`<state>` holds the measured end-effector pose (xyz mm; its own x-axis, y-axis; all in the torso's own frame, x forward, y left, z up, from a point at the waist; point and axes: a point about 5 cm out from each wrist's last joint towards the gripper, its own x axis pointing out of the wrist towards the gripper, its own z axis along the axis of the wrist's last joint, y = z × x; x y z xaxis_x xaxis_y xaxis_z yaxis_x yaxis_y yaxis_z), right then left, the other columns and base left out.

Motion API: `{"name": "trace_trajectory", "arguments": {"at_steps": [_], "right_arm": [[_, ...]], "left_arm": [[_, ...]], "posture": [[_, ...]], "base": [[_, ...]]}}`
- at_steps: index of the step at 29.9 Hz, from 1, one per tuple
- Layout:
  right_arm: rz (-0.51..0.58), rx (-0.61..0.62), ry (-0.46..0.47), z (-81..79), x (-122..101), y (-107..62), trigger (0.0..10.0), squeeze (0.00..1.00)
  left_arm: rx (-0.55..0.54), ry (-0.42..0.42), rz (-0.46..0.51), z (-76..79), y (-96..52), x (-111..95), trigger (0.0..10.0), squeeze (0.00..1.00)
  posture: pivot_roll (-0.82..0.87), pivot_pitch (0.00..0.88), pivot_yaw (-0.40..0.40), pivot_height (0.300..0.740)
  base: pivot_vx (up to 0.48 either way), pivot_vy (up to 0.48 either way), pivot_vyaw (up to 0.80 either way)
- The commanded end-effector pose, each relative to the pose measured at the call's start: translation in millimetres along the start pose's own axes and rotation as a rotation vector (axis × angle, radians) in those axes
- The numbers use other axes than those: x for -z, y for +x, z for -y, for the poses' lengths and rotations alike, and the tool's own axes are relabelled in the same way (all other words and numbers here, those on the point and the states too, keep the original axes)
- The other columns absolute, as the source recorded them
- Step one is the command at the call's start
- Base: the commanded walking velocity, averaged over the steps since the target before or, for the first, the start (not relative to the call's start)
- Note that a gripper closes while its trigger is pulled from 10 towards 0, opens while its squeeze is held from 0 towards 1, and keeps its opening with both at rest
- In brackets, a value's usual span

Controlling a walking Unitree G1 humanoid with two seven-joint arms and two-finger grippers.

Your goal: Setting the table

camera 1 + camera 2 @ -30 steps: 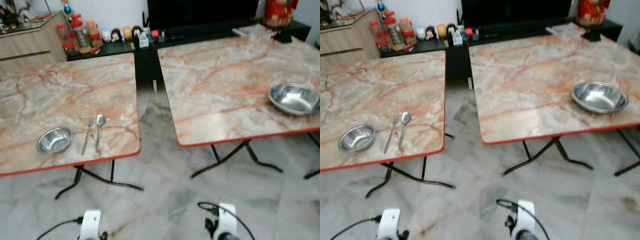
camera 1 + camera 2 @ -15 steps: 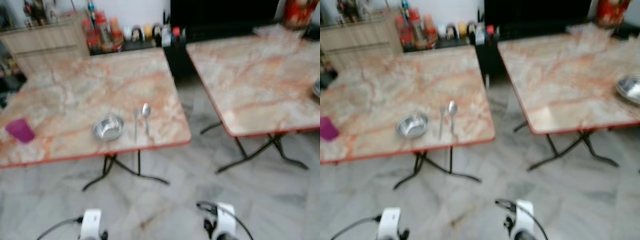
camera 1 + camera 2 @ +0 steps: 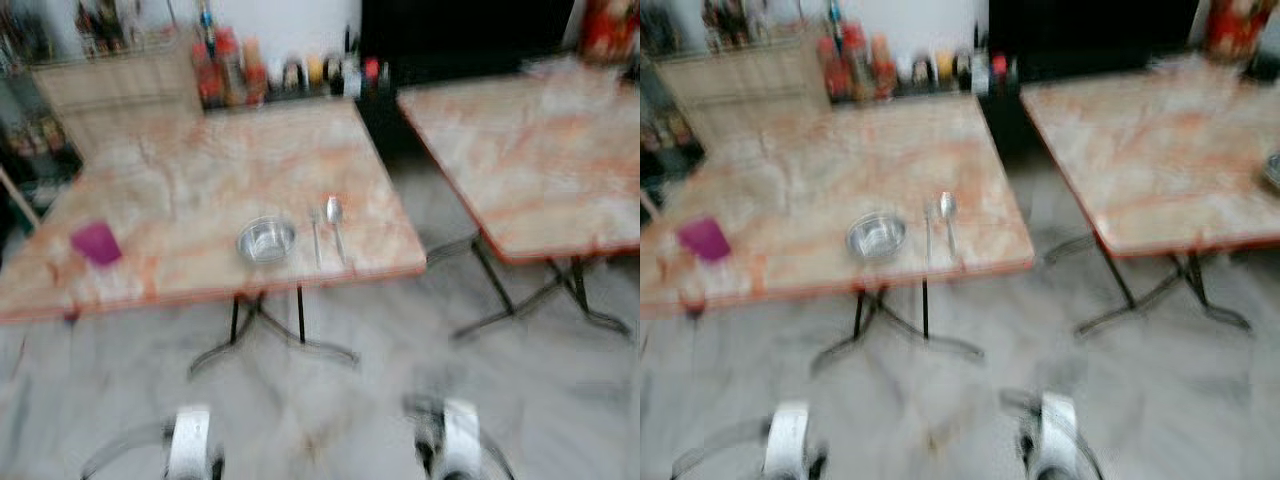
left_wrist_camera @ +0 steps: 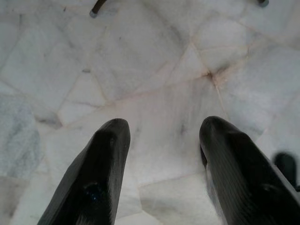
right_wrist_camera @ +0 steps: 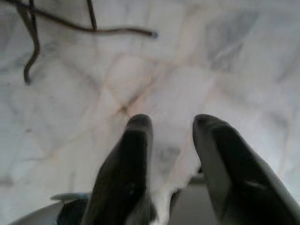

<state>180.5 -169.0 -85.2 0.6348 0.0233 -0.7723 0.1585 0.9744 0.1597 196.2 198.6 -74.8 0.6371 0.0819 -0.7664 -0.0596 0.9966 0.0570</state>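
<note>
Ahead of the left pincer (image 4: 161, 136), the bench (image 3: 180, 180) carries a steel bowl (image 3: 266, 240), fork, spoon and purple cup (image 3: 96, 243).

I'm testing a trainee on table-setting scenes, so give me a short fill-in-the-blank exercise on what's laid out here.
1. The spoon lies to the robot's ____ of the small steel bowl.
2. The cup near the left table's far left is ____ in colour.
3. The left gripper hangs over the ____ with nothing between its fingers.

Missing words: right; purple; floor
</note>
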Motion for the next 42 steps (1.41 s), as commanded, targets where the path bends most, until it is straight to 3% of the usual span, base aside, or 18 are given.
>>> {"name": "trace_trajectory", "arguments": {"at_steps": [1,13,42], "right_arm": [[0.018,0.002,0.002,0.1,-7.1,1.5,10.0,0.00],[0.014,-0.007,-0.039,-1.1,-7.6,1.8,10.0,0.00],[0.010,0.000,-0.026,0.9,-5.5,1.1,10.0,0.00]], "left_arm": [[-0.009,-0.009,0.001,-2.3,-0.4,0.9,10.0,0.00],[-0.005,-0.014,0.003,-0.9,-0.3,0.5,10.0,0.00],[0.011,0.004,-0.005,-0.2,-1.6,6.0,10.0,0.00]], "posture": [[-0.15,0.000,0.084,0.740],[-0.15,0.000,0.080,0.740],[-0.15,0.000,0.083,0.740]], "base": [[0.319,0.000,0.00],[0.240,0.000,0.00],[0.242,0.000,0.00]]}}
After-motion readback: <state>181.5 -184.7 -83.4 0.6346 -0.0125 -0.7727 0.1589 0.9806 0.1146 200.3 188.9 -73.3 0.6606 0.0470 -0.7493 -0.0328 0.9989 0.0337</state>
